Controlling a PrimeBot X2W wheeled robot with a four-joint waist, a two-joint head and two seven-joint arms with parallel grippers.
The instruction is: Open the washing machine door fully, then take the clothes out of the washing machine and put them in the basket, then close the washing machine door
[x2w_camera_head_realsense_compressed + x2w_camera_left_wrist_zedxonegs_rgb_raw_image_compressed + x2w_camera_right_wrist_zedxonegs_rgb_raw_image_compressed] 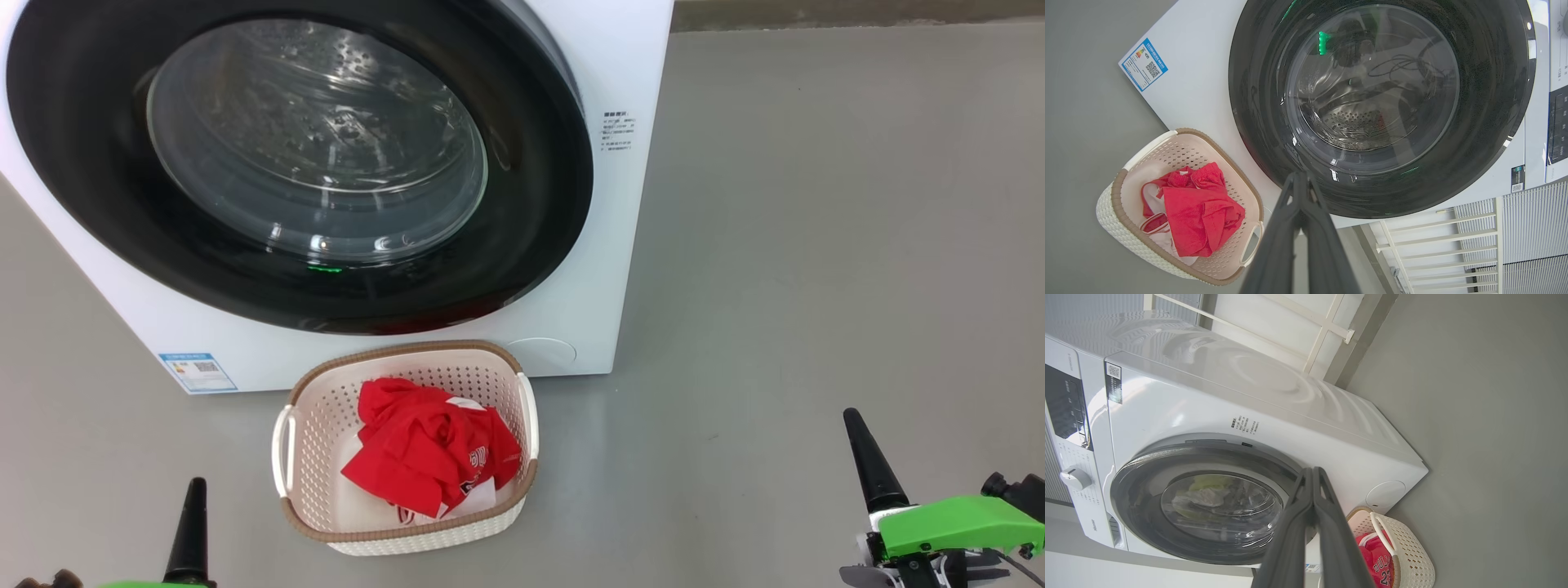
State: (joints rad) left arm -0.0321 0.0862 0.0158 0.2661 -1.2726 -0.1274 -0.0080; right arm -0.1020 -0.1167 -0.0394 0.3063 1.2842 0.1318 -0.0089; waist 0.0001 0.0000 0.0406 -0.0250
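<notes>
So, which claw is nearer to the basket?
Left. The left claw is a short way off the basket on its left side; the right claw is much farther out on its right.

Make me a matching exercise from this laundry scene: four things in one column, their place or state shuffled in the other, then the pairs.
1. washing machine door
2. clothes
3. basket
4. left gripper

A. on the floor in front of the washing machine
B. fingers together, holding nothing
C. slightly ajar on the machine's front
D. heaped inside the basket

Pairs: 1-C, 2-D, 3-A, 4-B
</notes>
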